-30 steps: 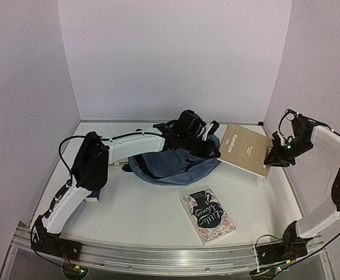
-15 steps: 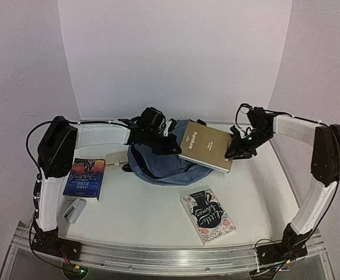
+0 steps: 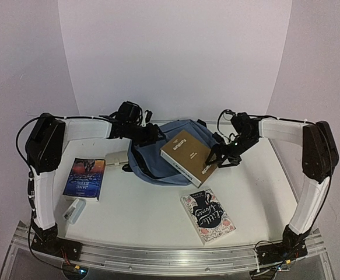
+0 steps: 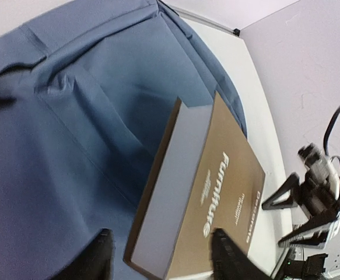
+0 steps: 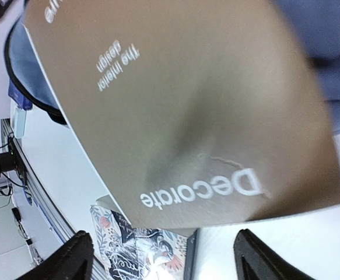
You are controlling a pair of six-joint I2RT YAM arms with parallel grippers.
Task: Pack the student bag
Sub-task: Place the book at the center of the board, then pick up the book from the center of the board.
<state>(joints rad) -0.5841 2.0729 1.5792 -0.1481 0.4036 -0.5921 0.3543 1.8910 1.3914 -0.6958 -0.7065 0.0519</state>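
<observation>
The student bag (image 3: 152, 166) is a slate-blue backpack lying flat at the back middle of the table. A brown hardcover book marked "Furniture" and "Decorate" (image 3: 188, 157) lies tilted on top of the bag, its near corner hanging over the bag's right edge. My left gripper (image 3: 151, 136) hovers at the bag's back left, open, with nothing in its jaws. In the left wrist view the bag (image 4: 70, 116) and the brown book (image 4: 216, 192) lie below the open gripper (image 4: 161, 234). My right gripper (image 3: 219, 156) is open beside the book's right edge. The right wrist view is filled by the brown cover (image 5: 187, 105).
A floral paperback (image 3: 207, 216) lies front right of the bag and shows under the right gripper (image 5: 163, 236). A dark "Jane Eyre" book (image 3: 85, 178) and a small white object (image 3: 73, 210) lie at the left. A beige item (image 3: 116, 157) touches the bag's left side.
The right arm carried the brown book leftward onto the bag and its jaws opened off it. The left gripper opened off the bag and drew back to the left.
</observation>
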